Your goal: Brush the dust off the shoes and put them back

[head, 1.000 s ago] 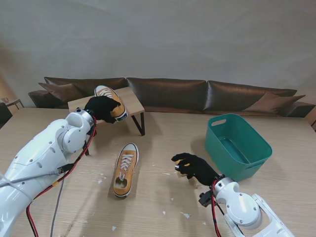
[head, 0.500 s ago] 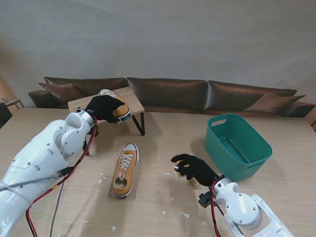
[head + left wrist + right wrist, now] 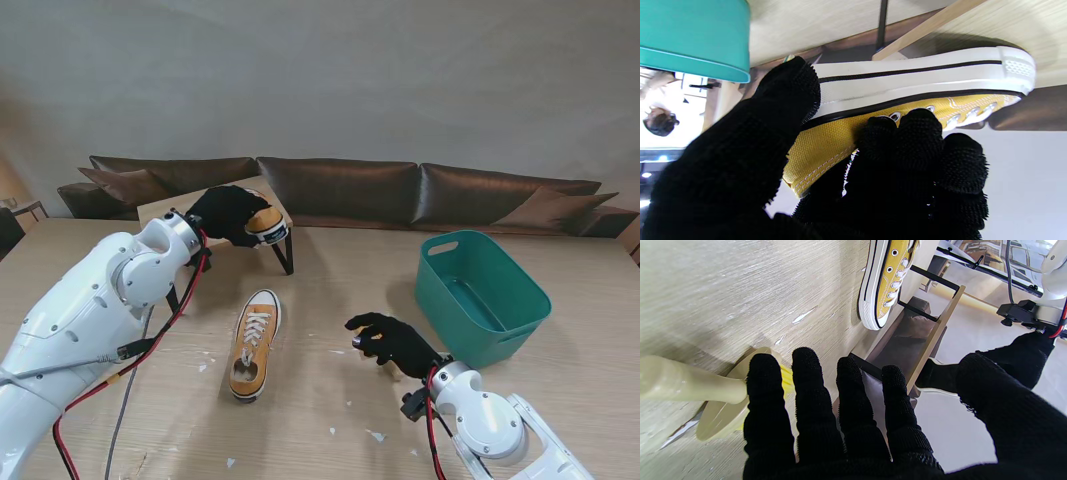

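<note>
Gripping the mustard-yellow canvas sneaker with the white rubber sole [image 3: 262, 221] around its heel end, the black-gloved left hand [image 3: 226, 213] sits at the upper left of the stand's frame, right over the small light-wood shoe rack with black metal legs [image 3: 283, 243]; the left wrist view shows the thumb [image 3: 786, 100] pressed on the white sole wall and the fingers [image 3: 917, 133] wrapped over the yellow canvas by the eyelets, with the sole lifted off the wooden board. Judging from this, the step in hand is the taking of one shoe off the rack, and the next move calls for carrying the shoe clear of the rack's edge without loosening the fingers. Outward from there, the second mustard-yellow sneaker with white laces [image 3: 254, 343] lies flat on the pale wooden table [image 3: 330, 270] at centre left of the frame, toe away from the camera, apart from both hands and not on the rack. Lower centre, the black-gloved right hand [image 3: 395, 343] hovers above the table with fingers part open over the pale cream brush with yellow bristles [image 3: 723, 400]; it does not hold the brush. Small white flecks [image 3: 375, 436] dot the table nearby, and a teal plastic tub [image 3: 522, 300] stands at centre right, well apart from the shoes.
</note>
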`<action>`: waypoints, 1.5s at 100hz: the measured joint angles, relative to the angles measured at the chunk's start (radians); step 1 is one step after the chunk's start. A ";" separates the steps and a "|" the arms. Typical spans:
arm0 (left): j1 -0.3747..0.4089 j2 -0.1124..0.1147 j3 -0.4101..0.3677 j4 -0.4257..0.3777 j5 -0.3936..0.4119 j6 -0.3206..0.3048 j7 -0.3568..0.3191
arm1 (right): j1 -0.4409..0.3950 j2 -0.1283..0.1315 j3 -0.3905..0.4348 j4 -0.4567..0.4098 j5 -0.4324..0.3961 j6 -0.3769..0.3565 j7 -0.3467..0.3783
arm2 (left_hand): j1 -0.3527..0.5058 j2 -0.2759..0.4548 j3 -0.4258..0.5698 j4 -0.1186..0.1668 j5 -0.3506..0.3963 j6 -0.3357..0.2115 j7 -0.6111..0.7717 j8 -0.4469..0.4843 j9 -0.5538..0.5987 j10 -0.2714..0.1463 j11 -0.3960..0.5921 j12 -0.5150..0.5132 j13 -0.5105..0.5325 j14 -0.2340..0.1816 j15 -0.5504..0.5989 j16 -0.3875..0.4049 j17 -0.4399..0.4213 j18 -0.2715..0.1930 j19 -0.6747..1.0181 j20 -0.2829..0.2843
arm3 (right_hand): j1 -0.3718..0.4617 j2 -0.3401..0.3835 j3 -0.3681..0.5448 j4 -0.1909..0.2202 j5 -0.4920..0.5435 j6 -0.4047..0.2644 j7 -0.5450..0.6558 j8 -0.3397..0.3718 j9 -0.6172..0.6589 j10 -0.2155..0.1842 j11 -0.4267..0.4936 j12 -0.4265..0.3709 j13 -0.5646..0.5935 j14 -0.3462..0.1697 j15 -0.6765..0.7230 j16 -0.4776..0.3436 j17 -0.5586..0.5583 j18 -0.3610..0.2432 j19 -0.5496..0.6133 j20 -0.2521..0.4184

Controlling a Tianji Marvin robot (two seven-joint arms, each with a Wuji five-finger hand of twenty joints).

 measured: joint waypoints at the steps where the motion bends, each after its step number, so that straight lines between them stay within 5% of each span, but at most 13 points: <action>1: 0.000 0.000 0.001 -0.002 -0.002 -0.002 -0.001 | 0.000 0.000 0.000 0.000 0.000 0.000 0.000 | 0.000 0.000 0.000 0.000 0.000 0.002 0.000 0.000 0.000 -0.001 0.000 0.002 0.000 -0.001 -0.001 0.000 0.000 -0.001 0.000 -0.003 | 0.000 0.000 0.000 0.000 0.000 0.000 0.000 0.000 0.000 0.000 0.000 0.000 0.000 0.000 0.000 0.000 0.000 0.000 0.000 0.000; 91: -0.017 -0.010 0.097 -0.140 -0.191 -0.073 -0.097 | -0.027 -0.004 0.044 -0.050 -0.005 0.019 -0.028 | 0.007 0.000 0.000 0.000 0.000 0.008 -0.003 0.000 0.000 -0.014 -0.003 0.009 0.000 -0.014 -0.019 0.026 -0.004 -0.022 -0.011 -0.009 | 0.000 0.000 0.000 0.000 0.012 0.001 0.016 -0.003 0.008 0.000 0.000 0.000 0.009 0.000 0.004 0.000 0.000 0.001 0.000 0.000; 150: 0.030 -0.007 0.179 -0.149 -0.204 -0.093 -0.152 | -0.020 -0.026 0.066 -0.067 0.000 0.035 -0.119 | 0.018 0.000 -0.012 0.000 -0.001 0.012 -0.003 0.000 0.000 -0.015 -0.021 0.019 -0.001 -0.014 -0.043 0.030 -0.029 -0.023 -0.020 -0.009 | 0.000 0.000 0.000 0.000 0.025 0.012 0.016 -0.003 0.013 0.004 0.000 0.000 0.009 0.001 0.006 0.000 0.000 0.010 0.000 0.000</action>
